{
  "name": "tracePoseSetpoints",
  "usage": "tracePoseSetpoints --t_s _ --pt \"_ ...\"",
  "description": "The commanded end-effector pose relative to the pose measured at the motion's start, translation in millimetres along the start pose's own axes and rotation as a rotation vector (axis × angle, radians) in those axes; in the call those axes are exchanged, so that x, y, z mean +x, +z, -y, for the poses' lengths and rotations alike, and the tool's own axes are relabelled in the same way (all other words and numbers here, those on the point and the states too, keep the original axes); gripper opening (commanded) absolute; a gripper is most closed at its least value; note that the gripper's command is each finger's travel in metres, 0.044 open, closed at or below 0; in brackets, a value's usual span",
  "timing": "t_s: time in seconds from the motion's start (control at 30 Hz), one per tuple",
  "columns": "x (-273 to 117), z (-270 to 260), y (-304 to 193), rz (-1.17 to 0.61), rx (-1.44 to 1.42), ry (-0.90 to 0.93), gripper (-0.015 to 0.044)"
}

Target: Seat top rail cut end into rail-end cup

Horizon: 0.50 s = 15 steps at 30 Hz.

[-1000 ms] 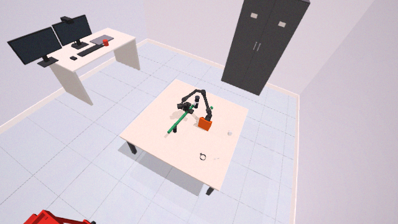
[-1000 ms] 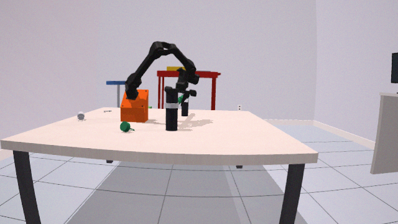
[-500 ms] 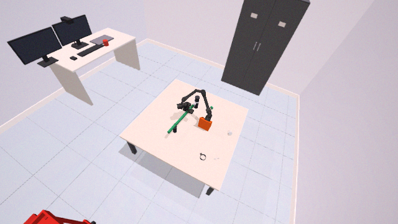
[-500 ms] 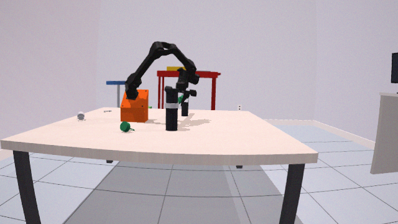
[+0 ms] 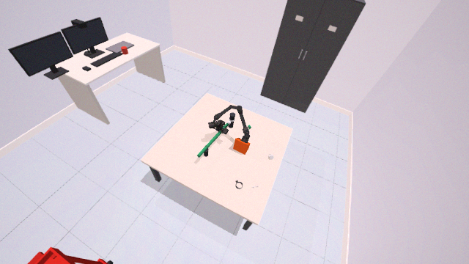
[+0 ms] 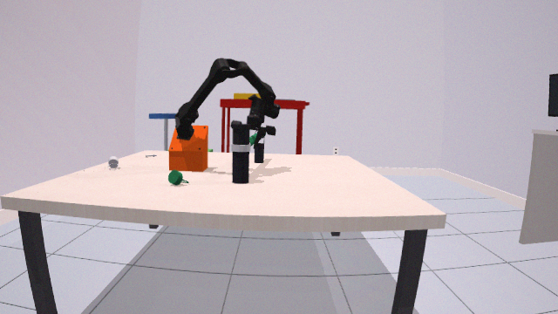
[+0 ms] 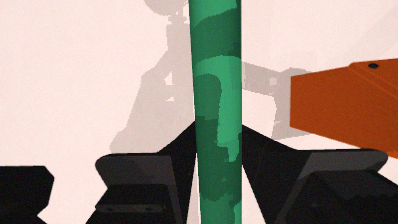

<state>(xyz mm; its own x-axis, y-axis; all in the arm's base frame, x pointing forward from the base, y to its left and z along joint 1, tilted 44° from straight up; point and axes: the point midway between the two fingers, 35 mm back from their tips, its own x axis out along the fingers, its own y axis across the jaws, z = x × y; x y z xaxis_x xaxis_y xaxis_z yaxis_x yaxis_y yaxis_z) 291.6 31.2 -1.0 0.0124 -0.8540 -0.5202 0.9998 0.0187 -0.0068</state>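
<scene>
The green rail (image 5: pixel 210 143) (image 6: pixel 253 139) (image 7: pixel 218 90) runs slanting above the table. My gripper (image 5: pixel 223 130) (image 7: pixel 213 124) is shut on it near its big-post end, with a finger on either side. The rail's far end lies at the small dark post (image 5: pixel 206 152) (image 6: pixel 259 153); the loop cap there is too small to make out. The big black post (image 5: pixel 231 116) (image 6: pixel 241 167) stands upright. Its pale brace band (image 6: pixel 241 147) sits below the post cap (image 6: pixel 241 125). The rail's near end is close beside the post; the end cup and any gap are hidden.
The orange base block (image 5: pixel 241 146) (image 6: pixel 192 153) (image 7: pixel 345 102) carries the arm beside the rail. A green cap-like part (image 5: pixel 249 127) (image 6: pixel 175 177), a grey part (image 5: pixel 270 157) (image 6: pixel 113 162) and a dark ring (image 5: pixel 239 185) lie on the table (image 5: pixel 176 147) (image 6: pixel 305 196).
</scene>
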Motion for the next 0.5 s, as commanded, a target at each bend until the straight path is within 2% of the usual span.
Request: tracePoseSetpoints --t_s 0.0,0.47 --pt "-0.3 -0.2 1.2 0.001 0.001 0.003 0.0" --pt "0.9 -0.8 10.4 0.001 0.001 0.003 0.0"
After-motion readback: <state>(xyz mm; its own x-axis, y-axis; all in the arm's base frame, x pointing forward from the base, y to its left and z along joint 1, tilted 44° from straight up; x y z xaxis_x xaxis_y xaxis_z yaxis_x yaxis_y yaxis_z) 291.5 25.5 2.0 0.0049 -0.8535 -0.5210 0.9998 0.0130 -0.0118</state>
